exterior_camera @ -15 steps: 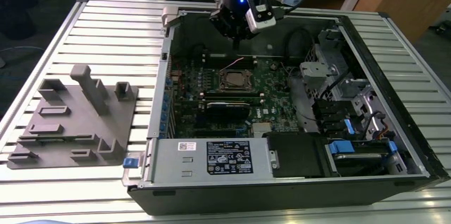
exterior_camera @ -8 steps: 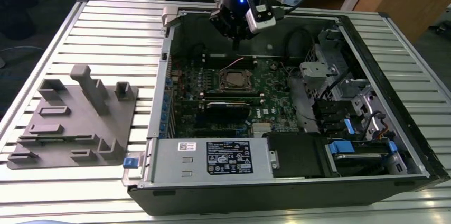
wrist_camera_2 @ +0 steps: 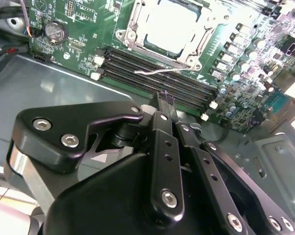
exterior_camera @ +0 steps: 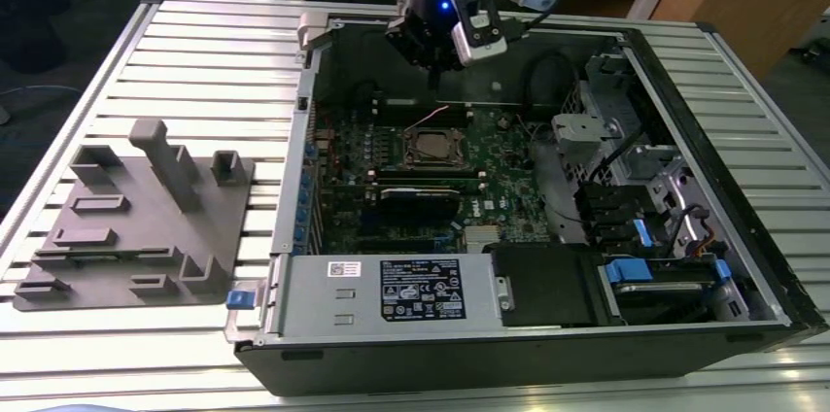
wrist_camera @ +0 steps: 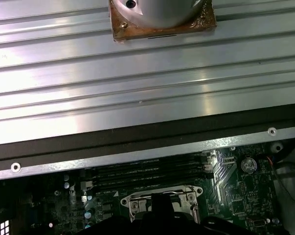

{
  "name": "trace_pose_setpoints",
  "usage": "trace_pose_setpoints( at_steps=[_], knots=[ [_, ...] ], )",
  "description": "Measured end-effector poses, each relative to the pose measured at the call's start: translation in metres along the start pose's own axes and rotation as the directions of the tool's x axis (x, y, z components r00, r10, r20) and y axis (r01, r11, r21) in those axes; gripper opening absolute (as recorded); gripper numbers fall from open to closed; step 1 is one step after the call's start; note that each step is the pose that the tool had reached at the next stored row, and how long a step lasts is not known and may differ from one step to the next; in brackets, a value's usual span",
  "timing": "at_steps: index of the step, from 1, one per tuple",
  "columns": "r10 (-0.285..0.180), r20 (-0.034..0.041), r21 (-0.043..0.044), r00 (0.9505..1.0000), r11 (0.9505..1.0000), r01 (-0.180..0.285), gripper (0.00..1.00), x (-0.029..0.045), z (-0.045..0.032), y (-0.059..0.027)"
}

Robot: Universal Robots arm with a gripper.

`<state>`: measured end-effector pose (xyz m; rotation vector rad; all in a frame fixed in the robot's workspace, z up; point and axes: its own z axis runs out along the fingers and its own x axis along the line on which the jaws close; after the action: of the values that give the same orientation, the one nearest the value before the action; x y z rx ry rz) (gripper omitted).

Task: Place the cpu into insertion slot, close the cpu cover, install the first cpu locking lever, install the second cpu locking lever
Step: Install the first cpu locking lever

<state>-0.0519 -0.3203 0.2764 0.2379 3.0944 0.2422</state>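
Second wrist view: the cpu (wrist_camera_2: 168, 24) lies seated in the insertion slot (exterior_camera: 410, 148), with the cpu cover (wrist_camera_2: 132, 22) apparently folded down around it, so placing and covering look done. One thin locking lever (wrist_camera_2: 154, 72) juts loose over the memory slots (wrist_camera_2: 152, 66), so by my judgement the lever steps are not done; the other lever's state cannot be told. The hand (wrist_camera_2: 164, 98) hangs above the computer case (exterior_camera: 726, 111) on the slatted surface (exterior_camera: 208, 52), well apart from the slot, fingertips pressed together and holding nothing.

Silver-grey cpu (wrist_camera_2: 169, 24) flat in insertion slot (exterior_camera: 432, 148), cpu cover (wrist_camera_2: 130, 29) framing it
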Motion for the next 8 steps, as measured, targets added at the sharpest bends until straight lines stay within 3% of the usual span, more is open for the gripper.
trace_pose_setpoints(
  at_steps=[8],
  knots=[
    [0.0, 0.0, -0.0014, 1.0, 1.0, 0.0, 0.11, -0.0007, 0.0069, -0.0063]
  ],
)
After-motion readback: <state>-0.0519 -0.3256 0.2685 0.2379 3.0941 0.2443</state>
